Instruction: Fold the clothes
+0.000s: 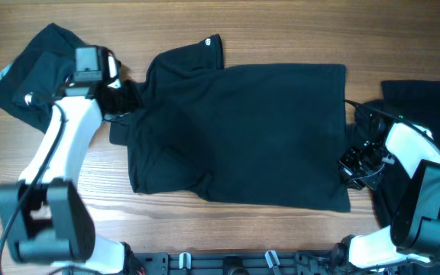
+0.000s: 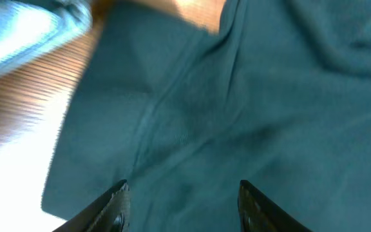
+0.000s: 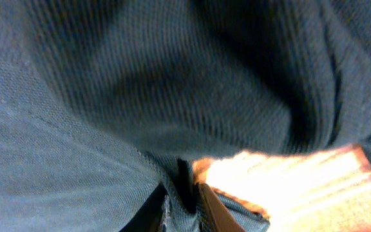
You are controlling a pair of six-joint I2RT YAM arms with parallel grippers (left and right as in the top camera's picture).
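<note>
The shirt (image 1: 243, 130) lies lengthwise across the table (image 1: 281, 229), sleeves left, hem right; left gripper (image 2: 184, 196) hangs half open over it, right gripper (image 3: 185, 200) pinches its hem

A black T-shirt (image 1: 243, 130) is lying spread out in the middle, bunching along its left side. A second black shirt (image 1: 29, 72) is lying crumpled far left, and a third shirt (image 1: 422, 99) is lying far right.

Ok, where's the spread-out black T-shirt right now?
Overhead view: the spread-out black T-shirt lies mid-table, between the left gripper at its left side and the right gripper at its right edge.
</note>
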